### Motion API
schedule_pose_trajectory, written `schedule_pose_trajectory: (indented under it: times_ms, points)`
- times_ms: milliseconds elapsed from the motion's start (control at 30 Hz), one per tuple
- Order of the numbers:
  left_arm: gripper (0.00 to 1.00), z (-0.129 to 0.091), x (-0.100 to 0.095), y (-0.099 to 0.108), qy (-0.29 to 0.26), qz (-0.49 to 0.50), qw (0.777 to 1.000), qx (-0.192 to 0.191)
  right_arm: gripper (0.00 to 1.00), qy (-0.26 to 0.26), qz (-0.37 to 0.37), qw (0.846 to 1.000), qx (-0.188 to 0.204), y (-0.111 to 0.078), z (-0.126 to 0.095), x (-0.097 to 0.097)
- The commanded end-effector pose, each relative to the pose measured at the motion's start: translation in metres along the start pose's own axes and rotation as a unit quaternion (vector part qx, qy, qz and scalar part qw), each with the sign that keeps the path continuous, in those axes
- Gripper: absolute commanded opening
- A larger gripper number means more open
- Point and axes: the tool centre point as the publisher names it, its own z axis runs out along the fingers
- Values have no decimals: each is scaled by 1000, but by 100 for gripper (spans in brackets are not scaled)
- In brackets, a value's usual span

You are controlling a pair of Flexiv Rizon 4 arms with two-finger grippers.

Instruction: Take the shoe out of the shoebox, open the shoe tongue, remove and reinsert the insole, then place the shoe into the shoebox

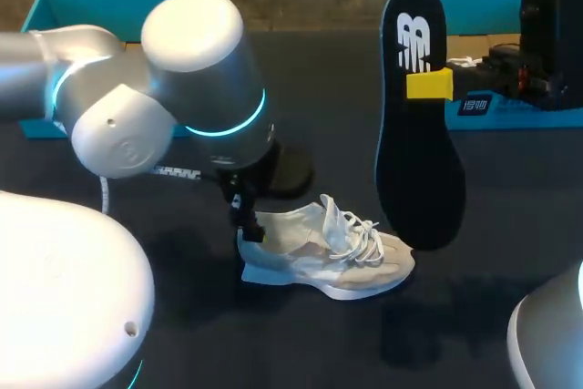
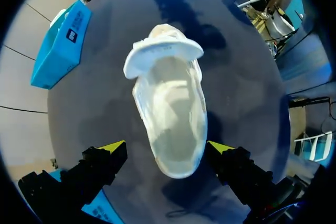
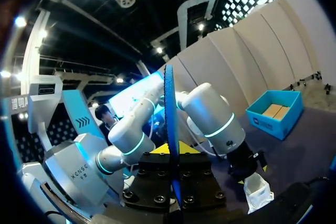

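Your white sneaker sits sole-down on the dark table, lying crosswise with its toe toward your right. The left gripper straddles its heel, fingers wide, holding nothing. The right gripper pinches the black insole upright.

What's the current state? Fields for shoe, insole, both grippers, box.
shoe: on the table, on its sole, tongue pulled forward
insole: out of the shoe, held upright in the air by its heel end
right gripper: shut on insole
left gripper: open, straddling the shoe's heel
shoebox: teal, at the table's far left
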Motion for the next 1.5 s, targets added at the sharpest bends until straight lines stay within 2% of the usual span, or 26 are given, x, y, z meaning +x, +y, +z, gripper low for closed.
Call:
schedule_pose_trajectory:
  times_ms: [33,167,333,500,667,767,800,833,867,900,933,1233,1500]
  points:
    - [100,19,-15,-18,3,-3,1000,0,0,2,1,1000,3,3,2,-3]
    - [100,35,-32,-33,-4,-16,1000,-2,0,2,1,1000,3,3,2,-3]
    - [100,52,-43,-46,3,-21,1000,-2,0,2,1,1000,3,3,2,-3]
    - [100,65,-42,-52,14,-24,1000,-6,0,2,1,1000,3,3,2,-3]
    - [100,74,-39,-49,22,-30,999,-11,0,2,1,1000,3,3,2,-3]
    - [87,75,-37,-47,23,-35,999,-11,0,2,1,1000,3,3,2,-3]
    - [79,75,-37,-46,23,-38,999,-11,0,2,1,1000,3,3,2,-3]
    - [65,75,-37,-45,24,-39,999,-11,0,2,1,1000,3,3,2,-3]
    - [45,75,-36,-44,24,-42,999,-11,0,2,1,1000,3,3,2,-3]
    - [9,75,-36,-44,24,-44,999,-12,0,2,1,1000,3,3,2,-3]
    - [0,74,-35,-43,23,-45,999,-11,0,2,1,1000,3,3,2,-3]
    - [0,68,-30,-42,16,-42,999,-6,0,2,1,1000,3,3,2,-3]
    - [0,43,-28,-43,18,14,999,32,0,2,1,1000,3,3,2,-3]
